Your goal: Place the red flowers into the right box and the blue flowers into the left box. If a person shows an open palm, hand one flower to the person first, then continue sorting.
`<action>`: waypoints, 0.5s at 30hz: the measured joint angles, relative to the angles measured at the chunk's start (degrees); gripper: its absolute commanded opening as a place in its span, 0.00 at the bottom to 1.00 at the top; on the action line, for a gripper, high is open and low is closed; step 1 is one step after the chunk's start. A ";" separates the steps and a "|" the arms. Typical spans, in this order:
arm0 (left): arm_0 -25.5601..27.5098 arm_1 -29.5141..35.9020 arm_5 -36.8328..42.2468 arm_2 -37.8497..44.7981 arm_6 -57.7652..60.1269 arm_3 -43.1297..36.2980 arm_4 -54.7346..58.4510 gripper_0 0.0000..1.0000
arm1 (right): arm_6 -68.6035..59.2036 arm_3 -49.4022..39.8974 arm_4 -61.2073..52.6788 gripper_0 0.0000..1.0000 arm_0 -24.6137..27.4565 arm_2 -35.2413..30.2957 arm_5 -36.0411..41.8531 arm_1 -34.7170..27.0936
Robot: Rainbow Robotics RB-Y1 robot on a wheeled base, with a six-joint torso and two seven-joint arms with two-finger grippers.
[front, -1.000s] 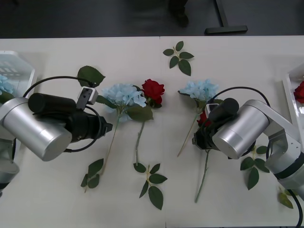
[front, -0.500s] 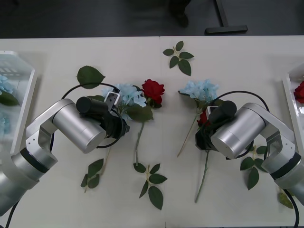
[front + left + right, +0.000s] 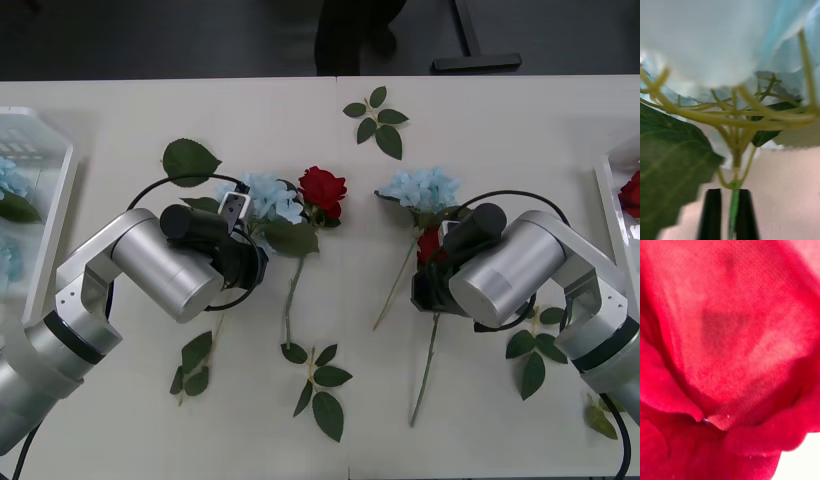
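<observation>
My left gripper (image 3: 256, 265) sits just below a blue flower (image 3: 262, 196) left of the table's middle. In the left wrist view its black fingers (image 3: 713, 210) are closing on that flower's thin green stem (image 3: 733, 206), under the pale blue head (image 3: 715, 41). My right gripper (image 3: 428, 270) is pressed down on a red flower (image 3: 431, 243), whose petals (image 3: 726, 345) lie right against the right wrist camera. Another red flower (image 3: 322, 188) and another blue flower (image 3: 420, 187) lie between the arms. The left box (image 3: 55, 215) holds blue flowers (image 3: 10, 178). The right box (image 3: 606, 195) holds a red flower (image 3: 631, 193).
Loose green leaf sprigs (image 3: 530, 358) lie at the far middle (image 3: 377, 120), the near middle (image 3: 316, 385) and beside the right arm. A single large leaf (image 3: 190, 158) lies beyond the left arm. Both arms' black cables loop above the table.
The left arm has moved down and a little sideways to the blue flower's stem. The right arm has shifted slightly at the red flower, whose head shows a little more.
</observation>
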 measured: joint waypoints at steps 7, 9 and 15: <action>0.00 4.88 4.31 0.63 0.00 -6.80 1.15 0.00 | 0.01 0.05 -7.43 0.00 -3.44 -6.22 5.55 -3.74; 0.18 7.76 9.07 2.33 0.00 -11.66 3.41 0.00 | 0.01 0.09 -9.94 0.00 -4.57 -8.70 7.06 -6.07; 5.50 16.18 18.53 15.87 0.00 -26.87 10.20 0.00 | 3.26 0.63 -13.77 0.00 -5.54 -16.85 8.73 -13.78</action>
